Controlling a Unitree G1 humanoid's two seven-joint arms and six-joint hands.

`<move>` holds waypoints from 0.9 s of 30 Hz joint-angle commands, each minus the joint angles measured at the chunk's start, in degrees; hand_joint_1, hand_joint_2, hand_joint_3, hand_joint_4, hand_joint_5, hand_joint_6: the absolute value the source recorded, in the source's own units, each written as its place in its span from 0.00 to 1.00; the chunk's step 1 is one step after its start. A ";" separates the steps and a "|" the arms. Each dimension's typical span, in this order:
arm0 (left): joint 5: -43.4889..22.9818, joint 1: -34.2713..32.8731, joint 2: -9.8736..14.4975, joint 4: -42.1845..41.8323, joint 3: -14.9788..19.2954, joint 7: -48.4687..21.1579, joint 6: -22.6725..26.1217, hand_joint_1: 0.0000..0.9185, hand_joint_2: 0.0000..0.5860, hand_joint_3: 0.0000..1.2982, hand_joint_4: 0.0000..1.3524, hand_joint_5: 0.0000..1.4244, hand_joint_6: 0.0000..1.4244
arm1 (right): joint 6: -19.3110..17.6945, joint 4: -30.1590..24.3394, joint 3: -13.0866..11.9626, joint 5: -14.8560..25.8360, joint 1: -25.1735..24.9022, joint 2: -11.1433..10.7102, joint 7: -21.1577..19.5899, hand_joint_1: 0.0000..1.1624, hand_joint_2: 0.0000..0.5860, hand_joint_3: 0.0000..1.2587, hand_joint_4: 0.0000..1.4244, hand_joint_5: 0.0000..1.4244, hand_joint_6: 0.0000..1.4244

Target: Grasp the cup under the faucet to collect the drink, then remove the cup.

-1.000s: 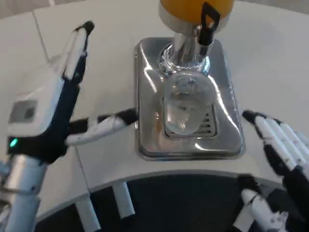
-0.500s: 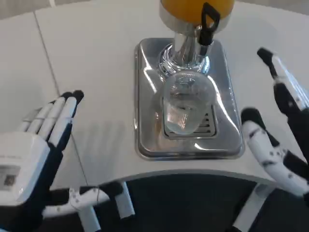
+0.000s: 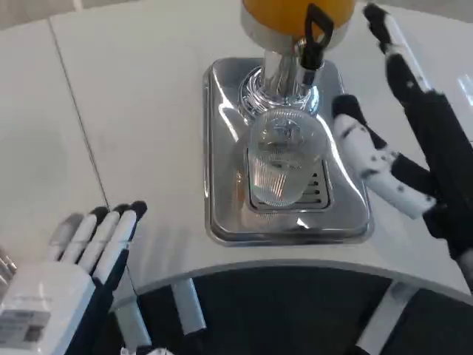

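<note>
Under black faucet [image 3: 313, 38], empty cup [image 3: 281, 164]

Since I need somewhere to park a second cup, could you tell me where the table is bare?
Bare table lies left of the steel drip tray, beyond the left hand. The tray's right is crowded: the right hand is beside the clear cup under the black faucet.
</note>
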 commanded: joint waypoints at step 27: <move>-1.07 -0.17 -3.46 -0.42 3.02 0.36 -1.59 0.00 0.11 0.00 0.00 0.00 0.00 | 3.52 11.42 4.37 3.27 -13.55 1.47 -7.62 0.39 0.91 0.00 0.00 0.00 0.00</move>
